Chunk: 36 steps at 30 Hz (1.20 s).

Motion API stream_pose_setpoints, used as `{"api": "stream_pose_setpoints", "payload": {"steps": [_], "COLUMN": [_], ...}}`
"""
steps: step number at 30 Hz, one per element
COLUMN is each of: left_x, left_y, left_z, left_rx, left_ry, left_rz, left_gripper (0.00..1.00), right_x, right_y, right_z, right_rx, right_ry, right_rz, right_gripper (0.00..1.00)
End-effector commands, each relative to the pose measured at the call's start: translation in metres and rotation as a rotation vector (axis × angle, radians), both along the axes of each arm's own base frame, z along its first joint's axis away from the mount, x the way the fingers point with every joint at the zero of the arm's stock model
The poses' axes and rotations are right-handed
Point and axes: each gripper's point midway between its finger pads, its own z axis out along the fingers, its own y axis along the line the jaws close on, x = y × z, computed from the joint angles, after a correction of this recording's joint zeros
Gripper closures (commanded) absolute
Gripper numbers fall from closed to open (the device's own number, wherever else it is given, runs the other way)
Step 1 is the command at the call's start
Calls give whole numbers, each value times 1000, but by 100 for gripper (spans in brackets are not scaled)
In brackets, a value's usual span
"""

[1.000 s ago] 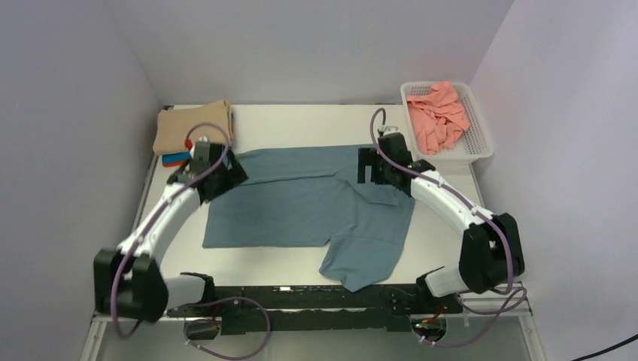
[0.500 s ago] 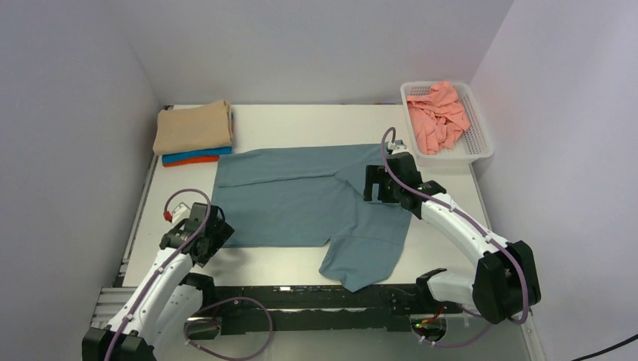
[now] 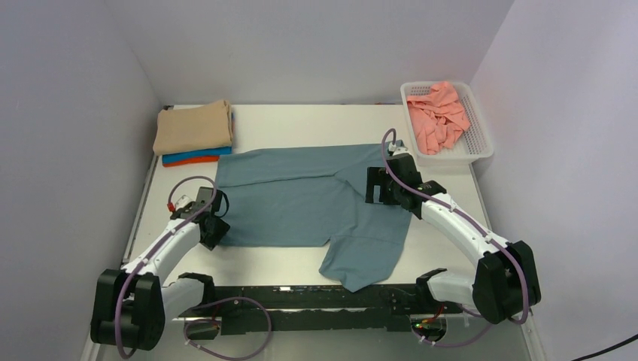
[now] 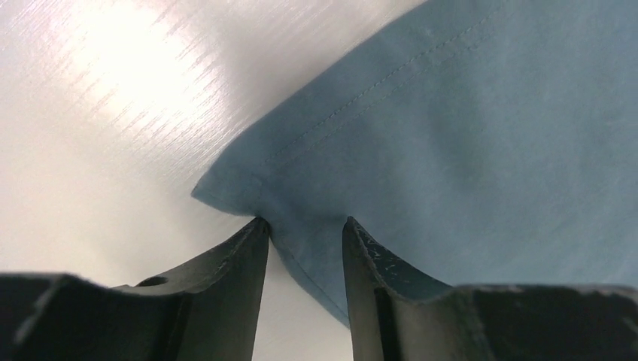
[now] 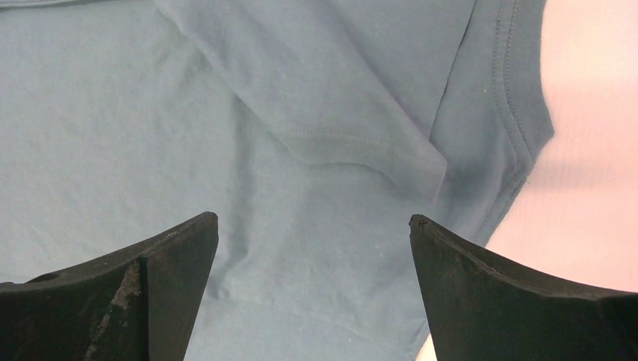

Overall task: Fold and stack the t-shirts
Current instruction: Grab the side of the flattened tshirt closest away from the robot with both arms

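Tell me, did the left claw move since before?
Yes. The left gripper pulled back from beside the folded stack, down the top view, to the near-left corner of the teal t-shirt.

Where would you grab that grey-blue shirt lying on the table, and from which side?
Its near-left hem corner, approached from the table's left side. The teal-grey shirt lies flat, so only an edge or corner gives something to pinch; the left tool straddles that corner.

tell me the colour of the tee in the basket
Salmon pink tee; top view shows it best.
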Motion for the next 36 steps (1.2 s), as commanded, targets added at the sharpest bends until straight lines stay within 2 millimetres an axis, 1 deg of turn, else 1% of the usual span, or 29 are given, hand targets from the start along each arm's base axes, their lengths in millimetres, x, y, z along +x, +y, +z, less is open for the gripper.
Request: {"api": "stream_pose_setpoints", "payload": {"steps": [1, 2, 3, 4, 5, 8, 10, 11, 12, 15, 17, 19, 21, 22, 24, 26, 27, 29, 32, 36], "left_x": [7, 11, 13, 13, 13, 13, 14, 16, 17, 20, 19, 19, 19, 19, 19, 19, 19, 18, 17, 16], "left_y": [-4, -4, -3, -2, 0, 6, 8, 8, 7, 5, 4, 6, 6, 6, 5, 5, 5, 5, 3, 4], "left_z": [-9, -9, -8, -7, -6, 0, 2, 3, 3, 5, 7, 10, 11, 12, 11, 10, 10, 9, 6, 4], "left_rx": [-37, -35, -30, -20, -9, 27, 37, 36, 33, 25, 27, 33, 35, 34, 31, 30, 31, 30, 23, 24], "left_ry": [-2, -9, -11, -5, 1, 17, 2, -12, -22, -42, -37, -33, -37, -44, -52, -56, -53, -48, -38, -25], "left_rz": [7, -4, -6, -7, -19, -11, -11, -18, -27, -46, -57, -53, -56, -61, -67, -70, -71, -72, -74, -74], "left_gripper": [61, 68, 81, 98, 100, 100, 100, 100, 100, 100, 100, 100, 100, 100, 100, 100, 100, 100, 100, 100], "right_x": [-2, -5, -7, -8, -11, -23, -39, -51, -64, -123, -159, -190, -216, -226, -244, -259, -263, -263, -250, -235], "right_y": [-4, -3, -3, -1, 2, 23, 43, 52, 61, 87, 98, 104, 105, 104, 110, 114, 115, 111, 104, 95], "right_z": [7, 8, 8, 10, 11, 13, 9, 6, 3, -10, -16, -22, -29, -33, -42, -51, -55, -65, -79, -91], "right_rx": [-2, -1, -4, -5, -8, -25, -45, -59, -67, -32, 7, 19, 11, 10, 28, 20, -1, -63, -141, -226], "right_ry": [-4, 3, 10, 11, 19, 59, 107, 132, 162, 293, 381, 442, 495, 526, 567, 595, 595, 597, 574, 533], "right_rz": [-20, -14, -8, 7, 25, 117, 215, 261, 310, 492, 578, 641, 685, 692, 727, 767, 778, 760, 676, 589], "right_gripper": [0, 0, 0, 0, 1, 2, 4, 5, 7, 16, 23, 28, 32, 34, 40, 40, 40, 40, 41, 47]}}
